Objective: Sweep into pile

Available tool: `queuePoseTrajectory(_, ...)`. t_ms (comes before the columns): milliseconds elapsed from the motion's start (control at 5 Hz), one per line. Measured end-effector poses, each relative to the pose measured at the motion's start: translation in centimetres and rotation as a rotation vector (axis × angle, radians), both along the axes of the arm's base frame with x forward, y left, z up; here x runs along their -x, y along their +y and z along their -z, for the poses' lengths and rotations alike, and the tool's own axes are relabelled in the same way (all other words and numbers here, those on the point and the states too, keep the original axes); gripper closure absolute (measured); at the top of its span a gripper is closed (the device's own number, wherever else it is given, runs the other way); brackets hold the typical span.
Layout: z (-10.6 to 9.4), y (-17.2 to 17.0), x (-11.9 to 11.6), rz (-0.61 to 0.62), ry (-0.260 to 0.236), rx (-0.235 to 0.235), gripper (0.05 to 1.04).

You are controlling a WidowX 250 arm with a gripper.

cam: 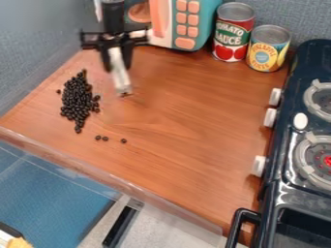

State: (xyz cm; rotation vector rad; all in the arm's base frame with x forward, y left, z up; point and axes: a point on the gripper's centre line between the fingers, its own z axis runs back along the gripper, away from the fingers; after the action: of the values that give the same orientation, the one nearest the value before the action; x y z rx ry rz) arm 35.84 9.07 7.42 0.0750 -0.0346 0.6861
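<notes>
Sweeping implement: white sweeper, slender, clamped in the tool, one finger on either side of its upper part. It slants downward, with its lower end at or just above the bench; contact cannot be confirmed.

Material to be swept: dark beans, mostly in an elongated heap at the left of the bench. Stray beans lie forward of the heap, with a lone bean just to their right. A small dark piece is at the sweeper's lower end.

Handling assessment, beans: judged light, hard and rounded, liable to roll or skip on the smooth wood. Damage is unlikely; scatter is the principal risk. Grasping them singly is not advised. Low, slow strokes from the outside toward the heap's middle should serve, strays included. A fast stroke could send beans over the clear strip at the front edge.

Handling assessment, sweeper: judged light, its shaft fairly stiff; softness of the lower end cannot be determined. The present hold, high on the shaft, is the suitable one, as it leaves the working end free. Pressing hard could twist the narrow shaft between the fingers; light downward pressure is recommended.
</notes>
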Motion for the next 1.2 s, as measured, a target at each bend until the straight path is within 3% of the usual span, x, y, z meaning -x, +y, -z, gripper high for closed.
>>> queuePoseTrajectory(200, -0.8, -3.6, 0.4, 0.123, -0.021, 0.000, 0.729)
queuePoseTrajectory(400, 1.8, -8.2, 2.4, 0.384, 0.054, -0.084, 0.729)
queuePoseTrajectory(600, 3.5, -10.8, 4.5, 0.631, 0.086, -0.198, 0.729)
queuePoseTrajectory(800, 3.6, -10.1, 6.1, 0.714, 0.071, -0.253, 0.729)
queuePoseTrajectory(1000, 4.0, -9.5, 6.9, 0.785, 0.075, -0.277, 0.729)
queuePoseTrajectory(1200, 3.7, -7.2, 7.5, 0.751, 0.073, -0.274, 0.729)
